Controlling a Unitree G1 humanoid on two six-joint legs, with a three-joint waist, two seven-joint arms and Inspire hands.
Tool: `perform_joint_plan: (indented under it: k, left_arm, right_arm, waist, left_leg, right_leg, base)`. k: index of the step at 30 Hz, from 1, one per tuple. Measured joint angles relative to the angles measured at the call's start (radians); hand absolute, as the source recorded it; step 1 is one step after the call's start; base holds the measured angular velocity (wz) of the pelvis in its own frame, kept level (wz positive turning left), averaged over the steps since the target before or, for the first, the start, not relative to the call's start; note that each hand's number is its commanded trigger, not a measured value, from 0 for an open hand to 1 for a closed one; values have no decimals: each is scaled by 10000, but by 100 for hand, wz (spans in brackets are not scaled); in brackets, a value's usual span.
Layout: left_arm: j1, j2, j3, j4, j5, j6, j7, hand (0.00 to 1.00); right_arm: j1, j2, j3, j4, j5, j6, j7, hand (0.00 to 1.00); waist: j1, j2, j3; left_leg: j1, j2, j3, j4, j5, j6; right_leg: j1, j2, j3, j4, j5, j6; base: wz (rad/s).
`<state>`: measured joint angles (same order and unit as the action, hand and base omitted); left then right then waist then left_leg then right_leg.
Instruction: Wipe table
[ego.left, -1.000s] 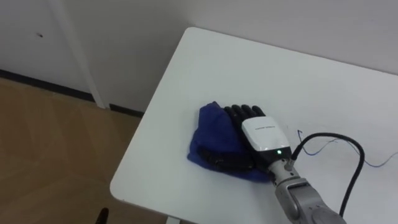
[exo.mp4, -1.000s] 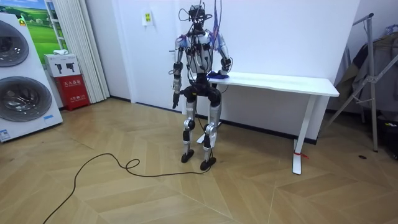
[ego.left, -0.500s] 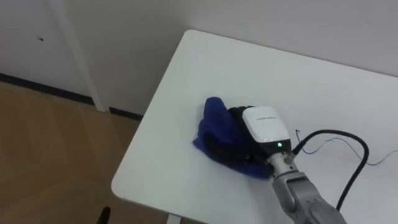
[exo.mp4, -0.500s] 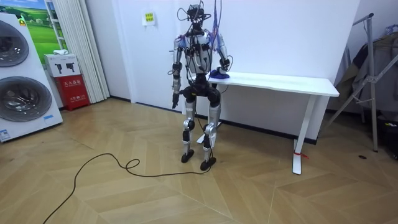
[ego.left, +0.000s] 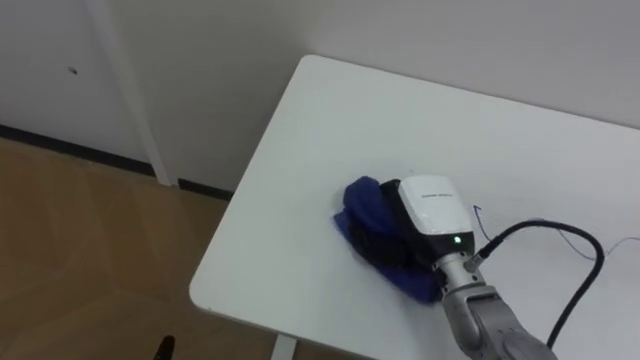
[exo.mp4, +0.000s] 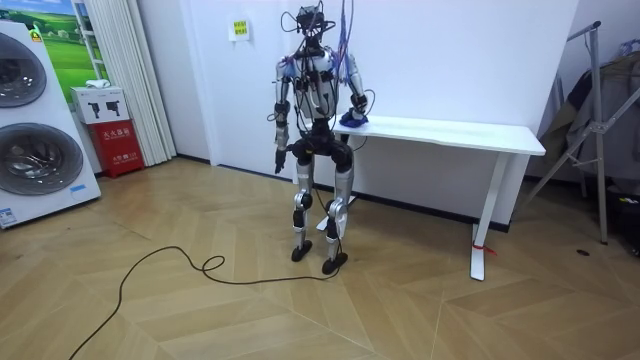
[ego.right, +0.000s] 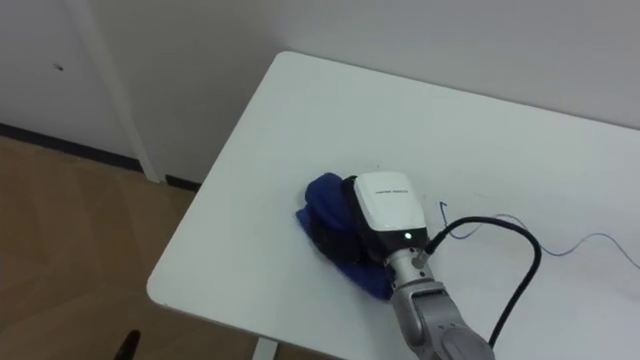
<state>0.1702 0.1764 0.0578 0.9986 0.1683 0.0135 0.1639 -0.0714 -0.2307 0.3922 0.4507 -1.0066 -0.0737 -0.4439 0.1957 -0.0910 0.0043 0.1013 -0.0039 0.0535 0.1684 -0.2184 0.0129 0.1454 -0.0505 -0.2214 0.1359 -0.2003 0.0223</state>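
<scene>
A blue cloth (ego.left: 362, 214) lies bunched on the white table (ego.left: 330, 120), near its front left corner. My right hand (ego.left: 430, 205) rests on top of it with its fingers curled down into the folds, so the hand is shut on the cloth. In the room view I stand at the table's end on the room view's left, with the right hand up on the cloth (exo.mp4: 349, 119). My left hand (exo.mp4: 279, 160) hangs at my side, too small to read.
The table's left edge (ego.left: 250, 190) and front edge lie close to the cloth, with wood floor (ego.left: 80, 250) below. A thin blue line (ego.left: 610, 245) crosses the tabletop at the right. Washing machines (exo.mp4: 35, 140) and a metal rack (exo.mp4: 600, 120) stand apart from me.
My right hand's fingers went from flat on the spread cloth to curled in. The cloth has been gathered into a smaller bunch under the hand.
</scene>
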Motion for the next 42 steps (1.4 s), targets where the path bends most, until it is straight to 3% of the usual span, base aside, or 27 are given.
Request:
perform_joint_plan:
  k: [10, 13, 17, 21, 24, 26, 31, 34, 36, 38, 42]
  left_arm:
    - [13, -152, -8, -66, -89, 0, -11, 0]
    - [189, -149, 24, -87, -71, 5, -9, 0]
    - [582, -143, 350, -84, 35, 30, -6, 0]
    - [910, -87, 1001, -134, 29, 239, -7, 0]
    - [1093, 12, 1417, -212, 25, 346, -8, 0]
    - [1260, 102, 1744, -271, 41, 345, -14, 0]
    - [1424, 630, 1750, -292, 22, 330, -38, 0]
    - [1542, 697, 1763, -496, 33, 326, -84, 0]
    - [1561, 689, 1765, -600, 34, 325, -149, 0]
    - [1556, 649, 1760, -621, 24, 327, -166, 0]
    - [1552, 600, 1700, -719, 15, 319, -157, 0]
  right_arm:
    - [-14, -7, -232, -376, 429, 9, 896, 100]
    - [-20, -6, -374, -204, 1226, -14, 1020, 100]
    - [-127, -7, -1514, 1059, 2351, -576, 620, 100]
    - [-634, -93, -3210, 2647, 3019, -666, 137, 100]
    - [-1177, -512, -4253, 3977, 3481, -679, -297, 100]
    - [-1342, -1082, -4766, 4700, 3937, -658, -497, 100]
    - [-1058, -1917, -5032, 5705, 4612, -606, -908, 100]
    - [-836, -1975, -5565, 5877, 4643, -623, -1030, 100]
    - [-550, -1976, -5869, 5873, 4644, -651, -1084, 100]
    - [-279, -1977, -6160, 5868, 4658, -647, -1098, 100]
    - [18, -1976, -6231, 5958, 4825, -609, -1143, 100]
  waist:
    - [-81, 180, -30]
    - [-102, 303, 26]
    - [-246, 345, -26]
    - [-413, 296, -69]
    - [-580, 292, -86]
    - [-579, 285, -106]
    - [-638, 287, -123]
    - [-866, 285, -134]
    - [-1058, 276, -183]
    - [-1127, 262, -287]
    - [-1257, 237, -264]
  left_leg:
    - [-6, -18, -62, -9, 2, 3]
    - [76, -18, -57, -7, 2, 3]
    - [-52, -72, -234, 13, 33, 55]
    - [-394, -109, -384, 137, 110, 108]
    - [-834, -122, -459, 333, 132, 146]
    - [-1048, -124, -454, 364, 171, 188]
    - [-1085, -146, -444, 365, 207, 194]
    - [-1102, -106, -496, 349, 206, 193]
    - [-1083, -156, -627, 353, 206, 193]
    - [-1060, -185, -612, 353, 207, 193]
    - [-769, -209, -638, 335, 206, 193]
  right_leg:
    - [80, -15, -10, -3, 5, 7]
    - [112, -17, -6, -6, 6, 7]
    - [64, -75, -188, -8, 4, 12]
    - [-89, -168, -549, 1, 34, 63]
    - [-374, -201, -662, 29, 88, 112]
    - [-496, -207, -696, 62, 159, 123]
    - [-642, -218, -751, 149, 170, 118]
    - [-608, -221, -890, 152, 170, 118]
    - [-547, -221, -1005, 159, 170, 118]
    - [-501, -220, -1015, 156, 170, 118]
    - [-203, -241, -1077, 144, 167, 122]
  base:
    - [1]
    - [0]
    - [13]
    - [22]
    - [17]
    - [5]
    - [2]
    - [9]
    - [17]
    - [2]
    - [8]
